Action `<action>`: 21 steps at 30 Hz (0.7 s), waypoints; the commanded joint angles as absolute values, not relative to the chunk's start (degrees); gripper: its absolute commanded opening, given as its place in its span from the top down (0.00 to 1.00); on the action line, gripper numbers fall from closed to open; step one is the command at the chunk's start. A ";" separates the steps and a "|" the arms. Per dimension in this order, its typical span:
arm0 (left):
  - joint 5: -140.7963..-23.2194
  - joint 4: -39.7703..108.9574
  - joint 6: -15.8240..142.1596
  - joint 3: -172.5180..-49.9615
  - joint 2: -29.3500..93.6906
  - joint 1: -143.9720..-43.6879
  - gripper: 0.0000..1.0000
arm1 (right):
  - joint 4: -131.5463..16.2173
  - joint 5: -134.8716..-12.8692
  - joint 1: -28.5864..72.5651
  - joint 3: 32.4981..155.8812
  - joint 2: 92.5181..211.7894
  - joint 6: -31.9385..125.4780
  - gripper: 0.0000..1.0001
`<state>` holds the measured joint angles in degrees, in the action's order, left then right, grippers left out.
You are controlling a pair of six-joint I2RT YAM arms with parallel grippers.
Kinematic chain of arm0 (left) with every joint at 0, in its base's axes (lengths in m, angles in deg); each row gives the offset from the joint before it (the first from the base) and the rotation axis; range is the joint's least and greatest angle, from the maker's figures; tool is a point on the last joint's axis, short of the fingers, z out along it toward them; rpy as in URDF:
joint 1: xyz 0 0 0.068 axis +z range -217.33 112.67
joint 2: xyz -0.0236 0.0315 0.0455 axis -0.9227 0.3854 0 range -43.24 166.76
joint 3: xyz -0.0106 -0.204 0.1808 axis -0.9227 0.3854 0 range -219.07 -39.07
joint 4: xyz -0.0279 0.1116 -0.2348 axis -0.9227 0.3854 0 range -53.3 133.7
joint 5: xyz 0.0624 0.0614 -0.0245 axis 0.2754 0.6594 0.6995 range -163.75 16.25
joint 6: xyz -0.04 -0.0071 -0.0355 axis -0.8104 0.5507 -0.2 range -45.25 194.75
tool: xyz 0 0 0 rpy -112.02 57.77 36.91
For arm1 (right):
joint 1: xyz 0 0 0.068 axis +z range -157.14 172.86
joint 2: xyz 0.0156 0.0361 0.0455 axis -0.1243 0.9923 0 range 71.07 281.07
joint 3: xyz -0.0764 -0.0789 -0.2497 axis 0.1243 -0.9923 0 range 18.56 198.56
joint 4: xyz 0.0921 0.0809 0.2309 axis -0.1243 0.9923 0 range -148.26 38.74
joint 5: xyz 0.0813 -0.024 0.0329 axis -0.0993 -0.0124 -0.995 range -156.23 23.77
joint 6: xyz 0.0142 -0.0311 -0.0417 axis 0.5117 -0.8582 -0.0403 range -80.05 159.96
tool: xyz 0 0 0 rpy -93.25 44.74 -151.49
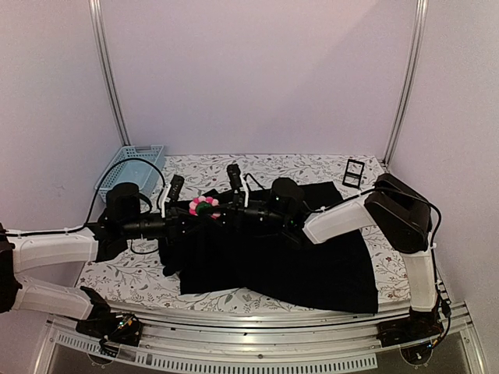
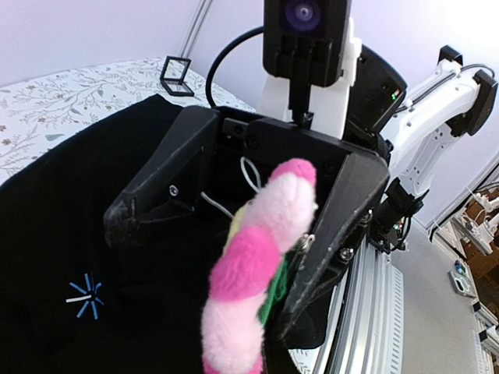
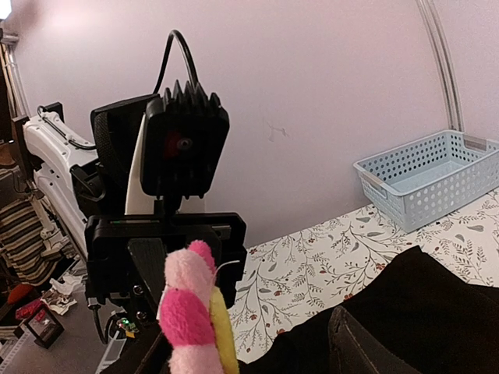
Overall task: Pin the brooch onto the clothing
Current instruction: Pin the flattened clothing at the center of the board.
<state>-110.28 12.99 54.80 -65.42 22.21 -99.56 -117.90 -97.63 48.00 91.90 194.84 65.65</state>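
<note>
Pinching one brooch [image 2: 257, 265] over one black shirt [image 2: 70, 218] — left fingers [image 3: 146, 265]; right fingers [image 2: 164, 195] spread around it.

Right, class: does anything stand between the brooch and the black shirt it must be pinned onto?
Nothing visible does. The brooch hangs above the shirt, pinched by the left gripper; the right gripper straddles it with open jaws, at its sides rather than underneath.

There is one brooch [image 1: 204, 206], one black shirt [image 1: 296, 265], one blue basket [image 1: 111, 179], one little black stand [image 1: 353, 172] and two robot arms [image 1: 54, 249].
</note>
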 commanded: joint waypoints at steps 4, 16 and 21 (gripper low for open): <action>-108.48 9.30 55.50 -64.65 20.95 -100.71 1.00 | -116.88 -95.07 48.75 92.60 196.38 65.71 0.44; -108.65 9.20 56.01 -64.38 20.74 -101.15 1.00 | -119.10 -95.50 48.72 91.51 196.19 66.18 0.63; -108.81 9.26 55.91 -64.37 20.53 -101.16 1.00 | -120.20 -96.48 48.75 91.17 196.14 66.04 0.71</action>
<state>-107.81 11.88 55.02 -64.87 21.89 -99.97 -118.77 -96.62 48.74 91.98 195.01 65.89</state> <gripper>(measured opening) 0.072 0.310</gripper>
